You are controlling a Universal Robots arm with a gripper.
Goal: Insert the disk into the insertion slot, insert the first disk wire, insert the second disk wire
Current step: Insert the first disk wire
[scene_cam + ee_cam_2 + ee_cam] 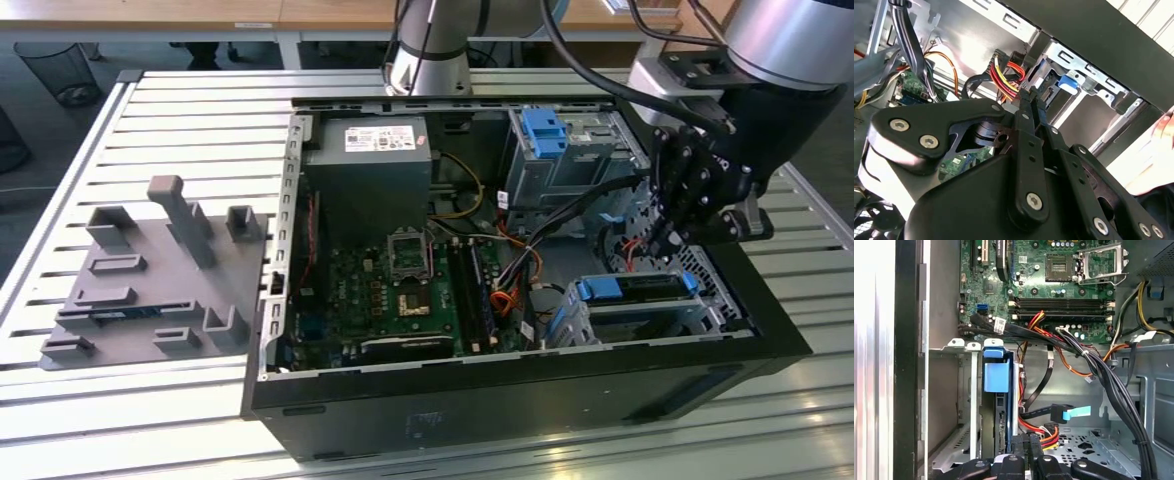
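The blue-framed grey disk (996, 377) sits inside the silver metal slot (971, 390); the black gripper (1032, 97) pinches the red-yellow wire (1004, 75) beside it, likely for plugging in.

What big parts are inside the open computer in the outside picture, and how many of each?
Metal drive cages: 2, the taller cage and the insertion slot
Disk: 1, sitting in the insertion slot
Power supply box: 1
Green circuit board: 1
Total: 5
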